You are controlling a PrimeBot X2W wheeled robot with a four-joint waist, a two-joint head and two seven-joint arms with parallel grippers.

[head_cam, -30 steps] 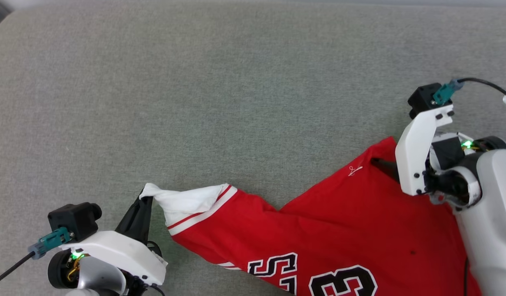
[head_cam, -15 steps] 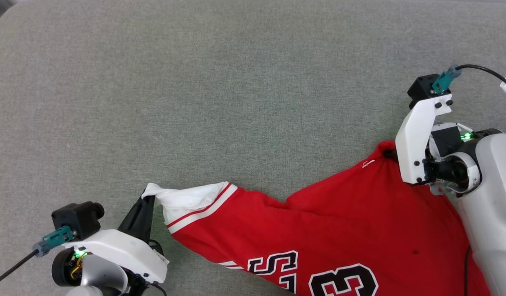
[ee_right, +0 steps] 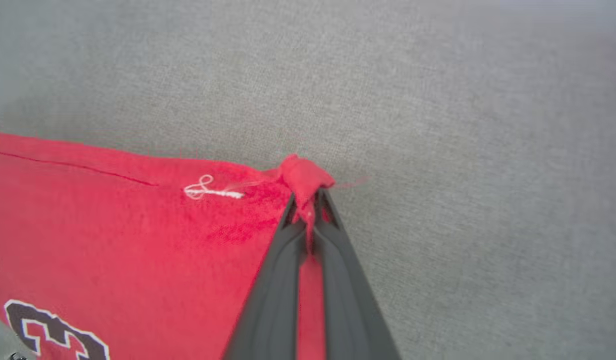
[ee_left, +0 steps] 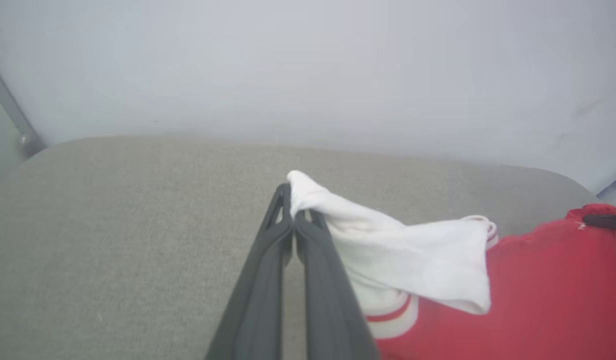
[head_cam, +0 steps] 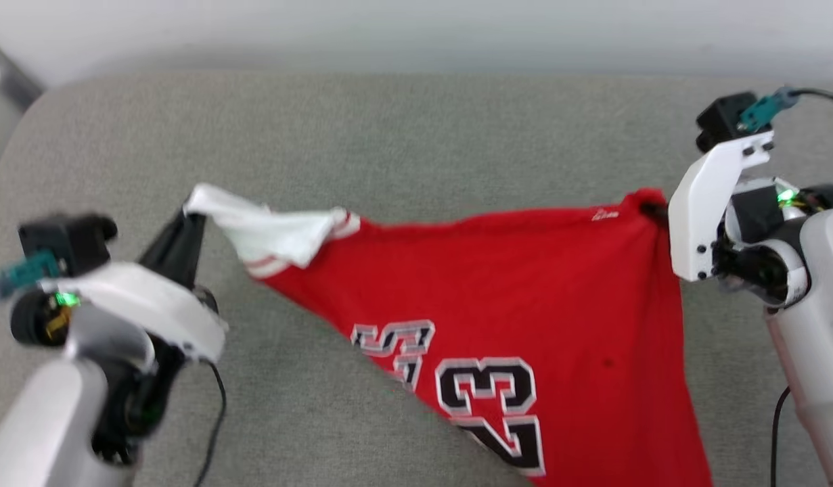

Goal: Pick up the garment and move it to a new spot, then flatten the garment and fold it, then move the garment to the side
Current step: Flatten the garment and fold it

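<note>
The garment (head_cam: 524, 284): left pincer (ee_left: 292, 205) clamps its white sleeve, right pincer (ee_right: 308, 207) clamps a red corner.

White wrist shells (head_cam: 700, 216), dark fingers (ee_left: 257, 295)

I see the garment (head_cam: 558, 284) as soft matt red cloth, the cushion (head_cam: 402, 142) as coarse grey weave, and the left gripper (ee_left: 291, 200) as smooth matt dark plastic.

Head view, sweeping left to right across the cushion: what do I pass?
Left gripper → white sleeve end → black numbers on the garment → right gripper.
</note>
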